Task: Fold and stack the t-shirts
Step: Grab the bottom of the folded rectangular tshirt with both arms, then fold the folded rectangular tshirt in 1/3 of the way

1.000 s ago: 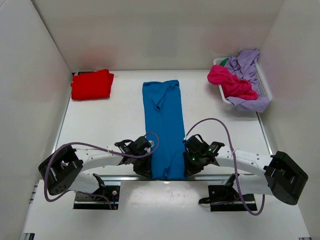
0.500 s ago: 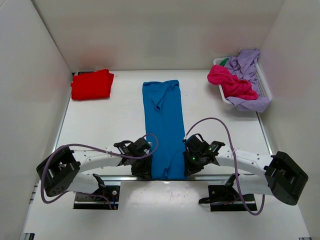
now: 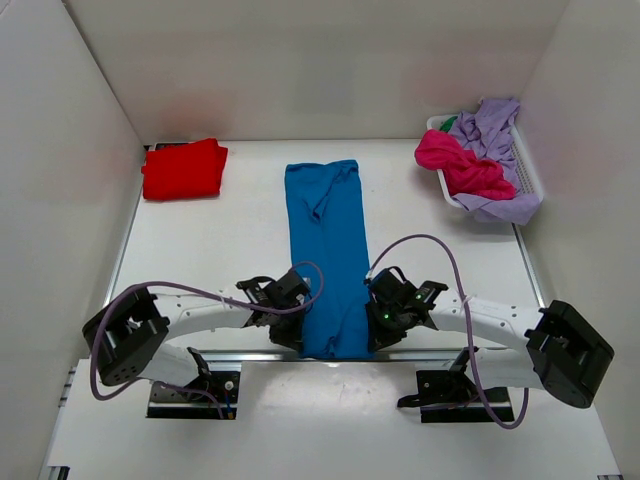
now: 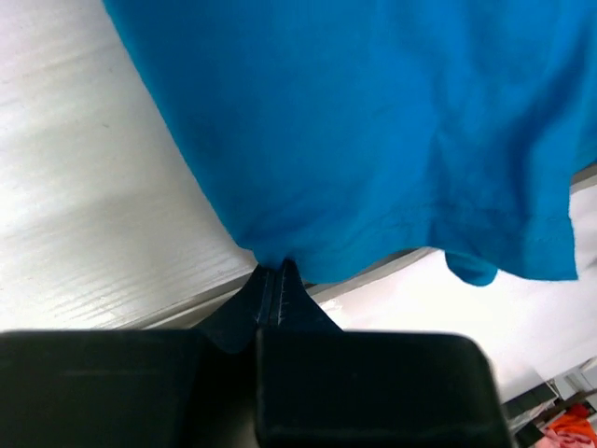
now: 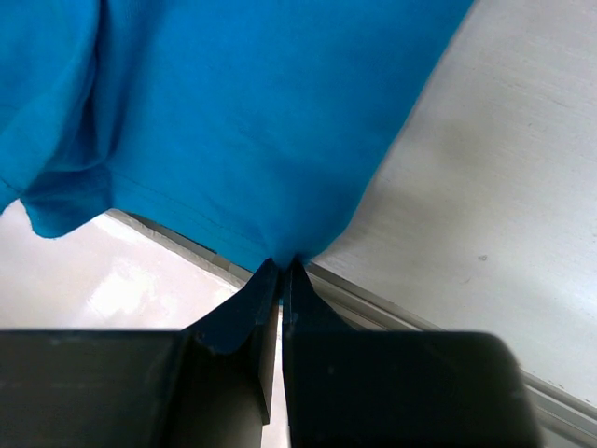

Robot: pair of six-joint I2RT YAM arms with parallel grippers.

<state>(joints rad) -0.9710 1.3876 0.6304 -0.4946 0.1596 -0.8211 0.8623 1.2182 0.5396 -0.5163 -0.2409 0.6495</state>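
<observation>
The bright blue t-shirt (image 3: pixel 327 250) lies as a long narrow strip down the table's middle, its near hem at the front edge. My left gripper (image 3: pixel 290 335) is shut on the hem's left corner (image 4: pixel 280 257). My right gripper (image 3: pixel 378 335) is shut on the hem's right corner (image 5: pixel 284 254). Both corners are at the table's front rail. A folded red t-shirt (image 3: pixel 184 168) lies at the back left. A magenta pink t-shirt (image 3: pixel 460 165) and a lilac t-shirt (image 3: pixel 492 130) sit crumpled in the white basket (image 3: pixel 528 172).
White walls close in the table on the left, back and right. The metal front rail (image 5: pixel 438 327) runs just under both grippers. Purple cables loop over both arms.
The left arm shifted slightly right and forward with the blue hem pinched. The right arm and the shirt's far part look unchanged.
</observation>
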